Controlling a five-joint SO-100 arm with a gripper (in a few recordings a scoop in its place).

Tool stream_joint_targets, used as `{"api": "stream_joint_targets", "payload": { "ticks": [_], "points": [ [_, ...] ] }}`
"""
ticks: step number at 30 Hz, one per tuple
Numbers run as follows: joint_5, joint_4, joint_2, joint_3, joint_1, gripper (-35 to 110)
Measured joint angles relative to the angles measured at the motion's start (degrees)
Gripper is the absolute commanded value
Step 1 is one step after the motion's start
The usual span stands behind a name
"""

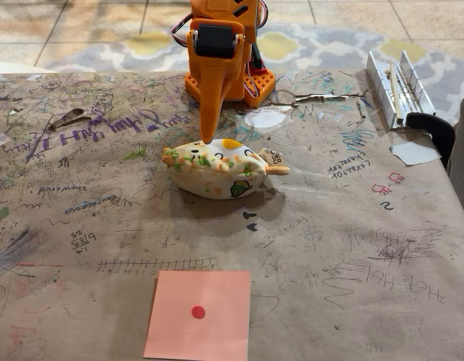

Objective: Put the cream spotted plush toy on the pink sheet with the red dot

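1. Gripping the cream spotted plush toy [220,169] was the step in hand, as I judged it: the toy lay on the counter [352,241] in the middle of the fixed view, its tail nub pointing to the picture's right, well apart from the pink sheet with the red dot [199,314] at the near edge.
2. A good grasp would close across the toy's narrow width near its middle, not on the tail nub or the tag, since a soft stuffed body can sag or slip out of an off-centre pinch.
3. Squeezing deep enough to bunch the fabric would help, because the plush will give under the fingers before it holds.
4. The lift should clear the counter fully before any travel toward the sheet, so the toy does not drag and nudge the paper out of place.
5. Setting it down over the red dot calls for a low release, as a dropped plush may roll off the sheet.
6. The claw [208,135] pointed straight down from the orange arm [220,45], its tip at the toy's upper rear edge and seemingly touching it.
7. From this angle the fingers overlapped into one tapering shape, so I could not tell whether the claw was spread, pressed together or already pinching the fabric.
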Motion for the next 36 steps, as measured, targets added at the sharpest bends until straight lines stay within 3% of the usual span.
{"api": "stream_joint_targets", "payload": {
  "ticks": [2, 6, 16, 23, 28, 33, 36],
  "points": [
    [-0.1, 0.4, 0.0, 0.0, -2.9, 0],
    [-11.2, 1.9, 0.0, 0.0, -8.8, 0],
    [-6.8, 1.2, 0.1, 0.0, -4.8, 0],
    [-21.5, -5.2, 0.1, -0.1, -3.1, 0],
    [-25.8, -10.5, 0.1, -0.1, 0.4, 0],
    [-33.2, 6.7, 0.0, -10.8, -3.3, 0],
    [-42.0, 22.9, -2.5, -20.2, -6.9, 16]
  ]
}}
